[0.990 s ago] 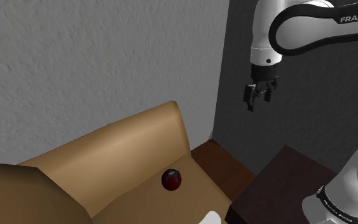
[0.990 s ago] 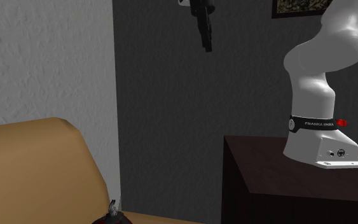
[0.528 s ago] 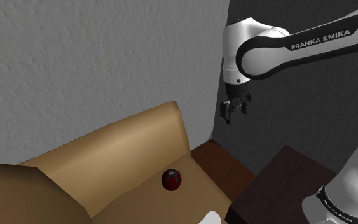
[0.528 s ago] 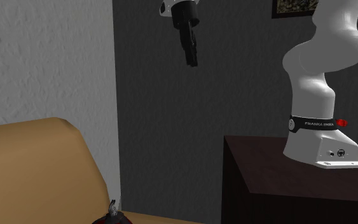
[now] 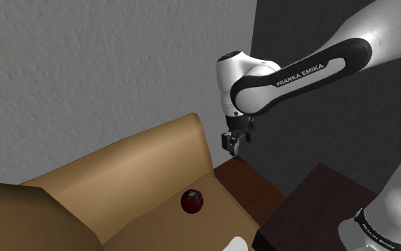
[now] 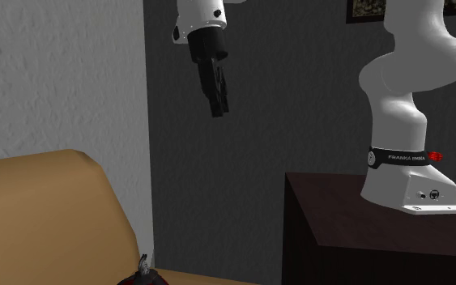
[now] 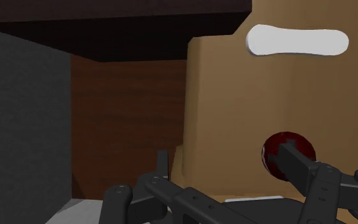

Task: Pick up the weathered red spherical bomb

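One white object (image 7: 297,41) shares the tan sofa (image 5: 134,171) with the red bomb (image 5: 192,201) (claw (image 6: 217,109) spread).

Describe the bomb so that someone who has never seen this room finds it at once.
Start at the tan sofa against the light grey wall. On its seat, toward the end nearest the dark stand, lies the bomb. It is a small, round, dark red ball with black patches, unlike the plain white oblong object nearby.
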